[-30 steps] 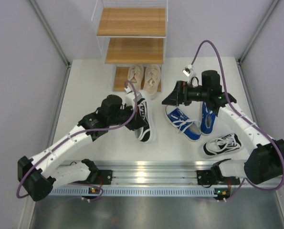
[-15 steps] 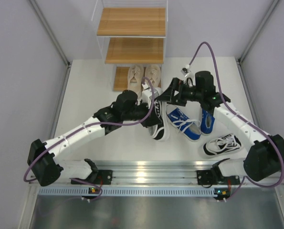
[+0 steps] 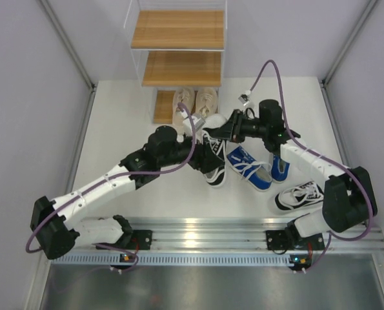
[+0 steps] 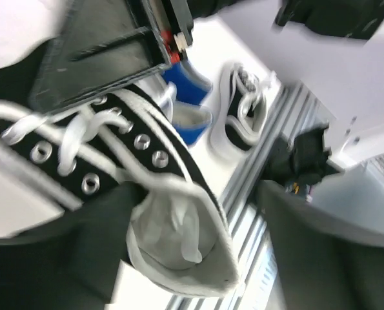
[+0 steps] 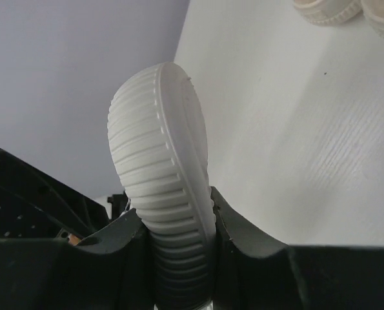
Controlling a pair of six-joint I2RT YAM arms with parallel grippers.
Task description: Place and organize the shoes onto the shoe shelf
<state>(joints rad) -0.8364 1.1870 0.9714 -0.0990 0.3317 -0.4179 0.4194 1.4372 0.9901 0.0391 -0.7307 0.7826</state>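
Over the middle of the table [image 3: 114,129], the black-and-white shoe [image 3: 216,169] is between both hands, its white toe in plain view. The left hand [image 4: 185,258], blurred, now stands released around the heel; a second ago it gripped. The right hand [image 5: 179,245], earlier spread, clenches the sole. Beyond, the beige shoes [image 3: 195,103] sit on the shelf's [image 3: 179,68] lowest board.

1 pair [image 3: 195,103] sits on the shelf's [image 3: 179,68] lowest board. The centre shoe [image 3: 215,165] is directly before the shelf. 2 shoes [image 3: 248,168] lie on the bench [image 3: 114,129] front-right of the shelf, and 1 end shoe [image 3: 300,196] lies farthest front-right.
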